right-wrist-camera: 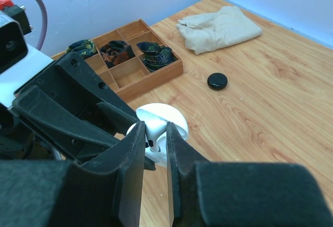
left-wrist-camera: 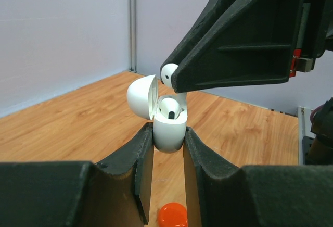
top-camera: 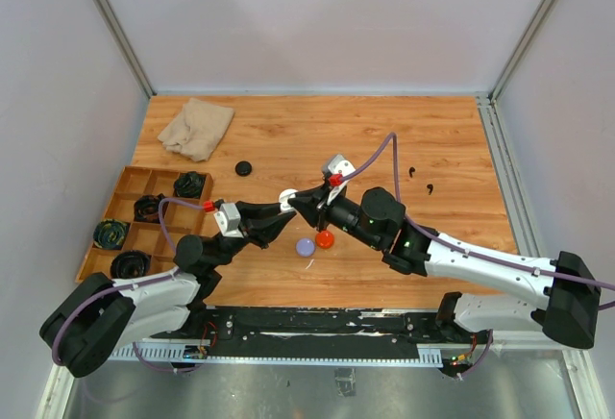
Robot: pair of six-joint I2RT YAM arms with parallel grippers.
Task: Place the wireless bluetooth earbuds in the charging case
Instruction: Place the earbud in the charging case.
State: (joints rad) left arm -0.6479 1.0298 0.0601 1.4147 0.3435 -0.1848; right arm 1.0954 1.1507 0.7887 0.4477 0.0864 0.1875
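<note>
**Spotter:** Right, where does it stand?

**Me:** My left gripper (left-wrist-camera: 167, 151) is clamped on the case (left-wrist-camera: 169, 130), low across its body. It holds the case up off the table with the lid (left-wrist-camera: 141, 97) hinged back. One white bud (left-wrist-camera: 169, 111) sits in its well. My right gripper (right-wrist-camera: 155, 149) is closed on the second white bud (left-wrist-camera: 167, 74), just above the open mouth and beside the lid.

**Spotter:** How will that bud handle?

**Me:** I'd judge it very light, hard and glossy. It won't give under the pads, but it could twist or squirt out if I nudge it sideways against the rim. The round head pokes out past the fingertip and the stem seems to point down toward the case. That looks like the right hold, since the part that enters first is left free.

**Spotter:** And the case?

**Me:** It looks like smooth, rounded plastic, so it's slippery too. The low grip keeps the mouth clear. I take the lid hinge for the weak spot, so I'd stay off it. I can't see the empty well because my right finger hides it.

**Spotter:** Anything else about?

**Me:** Two black buds (top-camera: 413, 171) lie close together on the right of the table. A red puck (top-camera: 325, 239) and a lilac puck (top-camera: 306, 246) sit below the grippers.
</note>
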